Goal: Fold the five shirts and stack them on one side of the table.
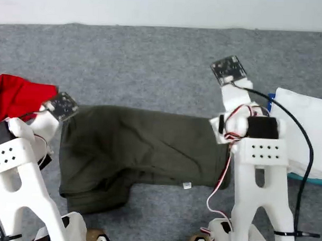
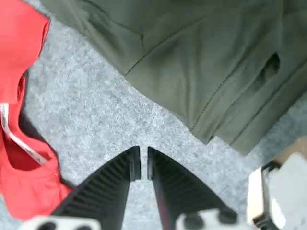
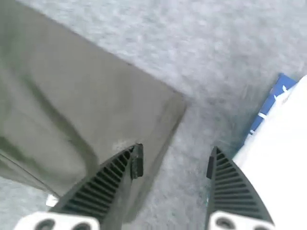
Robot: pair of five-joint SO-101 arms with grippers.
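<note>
Lying flat, olive shirt [image 1: 144, 151], long axis side-to-side

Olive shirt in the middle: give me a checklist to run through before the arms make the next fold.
1. Right gripper open at the olive shirt edge: ok.
2. Left gripper open for grasping: not ok, shut above bare grey mat.
3. Olive shirt forms a neat rectangle: not ok, a flap juts out at its near corner on the left arm's side.
4. Red shirt clear of the olive shirt: ok, mat shows between them.
5. Count of shirts stacked under the white shirt: cannot tell.
</note>
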